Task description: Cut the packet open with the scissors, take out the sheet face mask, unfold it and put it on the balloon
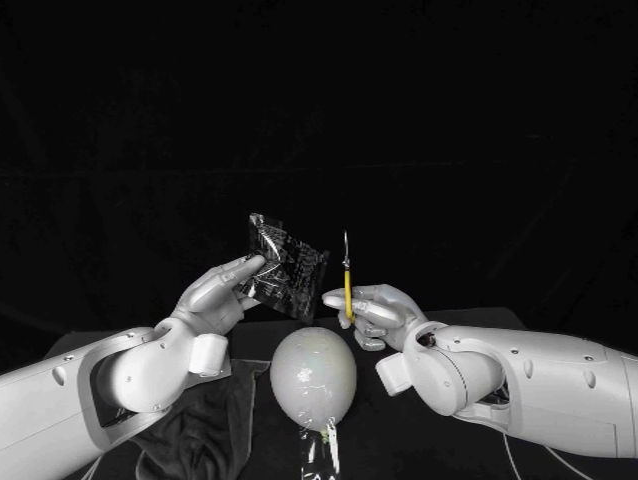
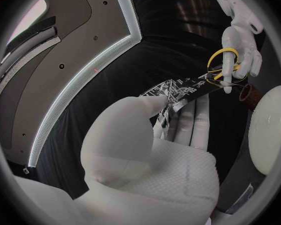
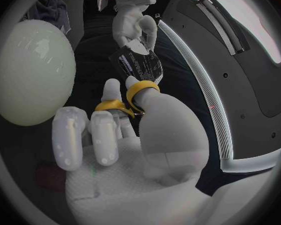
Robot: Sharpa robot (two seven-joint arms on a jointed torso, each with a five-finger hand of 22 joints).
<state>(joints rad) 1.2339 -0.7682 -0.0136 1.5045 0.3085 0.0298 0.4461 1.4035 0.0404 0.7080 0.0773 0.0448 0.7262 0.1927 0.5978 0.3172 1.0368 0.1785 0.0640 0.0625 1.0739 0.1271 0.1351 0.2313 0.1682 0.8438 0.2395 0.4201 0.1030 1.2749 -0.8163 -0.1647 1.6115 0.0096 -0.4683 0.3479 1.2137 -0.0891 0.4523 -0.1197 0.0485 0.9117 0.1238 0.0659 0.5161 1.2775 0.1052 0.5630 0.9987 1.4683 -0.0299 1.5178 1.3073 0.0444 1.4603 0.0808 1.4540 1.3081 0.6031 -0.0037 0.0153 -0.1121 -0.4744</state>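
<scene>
My left hand (image 1: 221,293) holds up a dark, shiny packet (image 1: 288,263) by its lower corner, above the table. In the left wrist view the packet (image 2: 172,91) lies pinched between thumb and fingers (image 2: 190,122). My right hand (image 1: 373,312) grips yellow-handled scissors (image 1: 348,280) with the blades pointing up, just right of the packet. The yellow loops (image 3: 133,96) sit around its thumb and a finger. A pale balloon (image 1: 313,375) stands between the two arms near the front; it also appears as balloon (image 3: 29,75) beside the right hand. The scissors' blades stand close together.
Dark cloth (image 1: 204,430) lies on the table under my left forearm. A clear stand (image 1: 319,455) sits below the balloon.
</scene>
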